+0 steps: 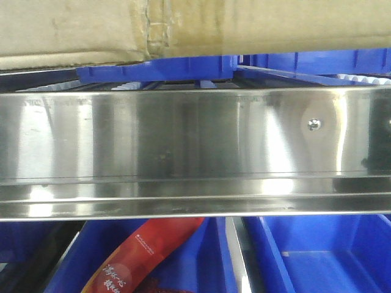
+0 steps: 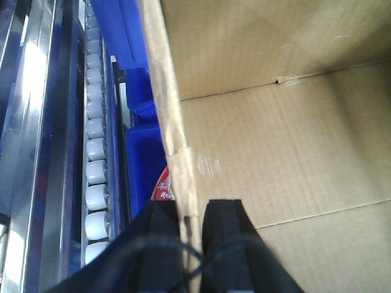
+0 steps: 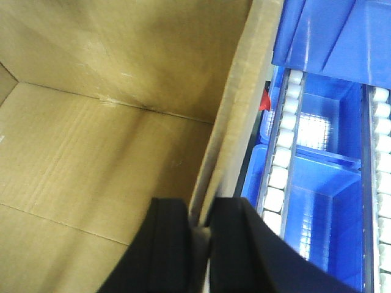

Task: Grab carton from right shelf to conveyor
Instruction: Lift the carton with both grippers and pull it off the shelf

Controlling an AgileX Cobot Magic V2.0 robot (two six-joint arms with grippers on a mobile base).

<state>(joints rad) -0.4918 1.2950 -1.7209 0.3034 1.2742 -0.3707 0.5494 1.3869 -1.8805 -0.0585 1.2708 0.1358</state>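
Observation:
The brown corrugated carton point(image 1: 79, 30) fills the top of the front view, its taped seam showing, held above the right shelf's shiny steel front rail point(image 1: 183, 152). In the left wrist view my left gripper point(image 2: 190, 213) is shut on the carton's left wall edge point(image 2: 177, 152), with the open inside of the carton point(image 2: 287, 146) to its right. In the right wrist view my right gripper point(image 3: 199, 210) is shut on the carton's right wall edge point(image 3: 235, 122), with the carton's inside point(image 3: 91, 134) to its left. The conveyor is out of view.
Blue plastic bins point(image 1: 317, 256) sit under the rail, one holding a red packet point(image 1: 143, 253). More blue bins point(image 3: 324, 201) and white roller tracks point(image 2: 96, 159) lie below the carton on both sides. A screw head point(image 1: 314, 124) marks the rail.

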